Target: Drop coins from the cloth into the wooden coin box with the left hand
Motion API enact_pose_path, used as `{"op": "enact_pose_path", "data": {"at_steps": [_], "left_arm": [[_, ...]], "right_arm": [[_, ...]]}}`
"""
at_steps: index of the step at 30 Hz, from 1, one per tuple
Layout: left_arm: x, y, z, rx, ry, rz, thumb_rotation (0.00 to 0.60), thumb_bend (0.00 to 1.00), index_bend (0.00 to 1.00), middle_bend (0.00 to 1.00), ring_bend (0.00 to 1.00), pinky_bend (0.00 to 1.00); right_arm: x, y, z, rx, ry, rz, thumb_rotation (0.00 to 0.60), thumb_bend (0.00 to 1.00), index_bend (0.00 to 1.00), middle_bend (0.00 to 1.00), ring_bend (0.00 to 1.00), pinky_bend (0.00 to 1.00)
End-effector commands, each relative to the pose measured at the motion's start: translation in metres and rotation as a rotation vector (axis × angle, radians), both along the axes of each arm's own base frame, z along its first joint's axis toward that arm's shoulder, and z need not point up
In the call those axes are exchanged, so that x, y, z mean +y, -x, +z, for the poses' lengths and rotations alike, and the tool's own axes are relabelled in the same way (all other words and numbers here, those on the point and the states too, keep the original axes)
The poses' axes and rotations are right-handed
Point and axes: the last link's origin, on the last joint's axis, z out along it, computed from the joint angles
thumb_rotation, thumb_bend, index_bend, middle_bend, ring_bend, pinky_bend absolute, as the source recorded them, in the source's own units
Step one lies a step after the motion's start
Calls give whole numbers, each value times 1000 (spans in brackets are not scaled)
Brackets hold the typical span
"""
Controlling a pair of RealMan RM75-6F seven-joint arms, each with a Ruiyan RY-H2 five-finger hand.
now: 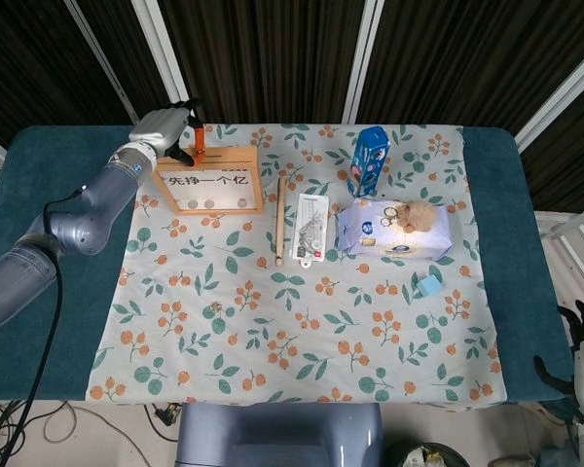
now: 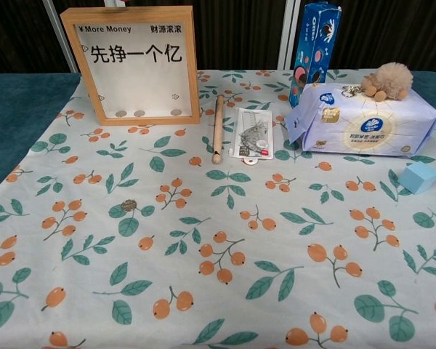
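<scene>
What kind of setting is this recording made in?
Probably an indoor lab or demo setup, not a home: a table covered in teal fabric and a floral cloth, staged household props like the wooden coin box and tissue pack, dark panelled walls behind, cables on the floor.

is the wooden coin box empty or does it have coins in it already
Not empty. The chest view shows coins lying along the bottom behind the clear front of the upright wooden coin box; one more coin lies out on the cloth.
</scene>
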Motion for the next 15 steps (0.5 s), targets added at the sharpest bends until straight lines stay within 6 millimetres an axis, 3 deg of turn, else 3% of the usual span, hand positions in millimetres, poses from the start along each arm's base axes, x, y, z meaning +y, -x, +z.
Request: {"op": "enact_pose_path", "data": {"at_steps": [1, 15], "left_arm": [[0, -4, 0, -12, 6, -3, 600, 524, 596, 21, 0, 0], [2, -7, -10, 0, 26, -2, 600, 524, 567, 24, 0, 0]], "right_arm": [[0, 0, -1, -1, -6, -3, 600, 370, 174, 46, 0, 0], [0, 0, 0, -14, 7, -19, 600, 369, 174, 46, 0, 0]]}}
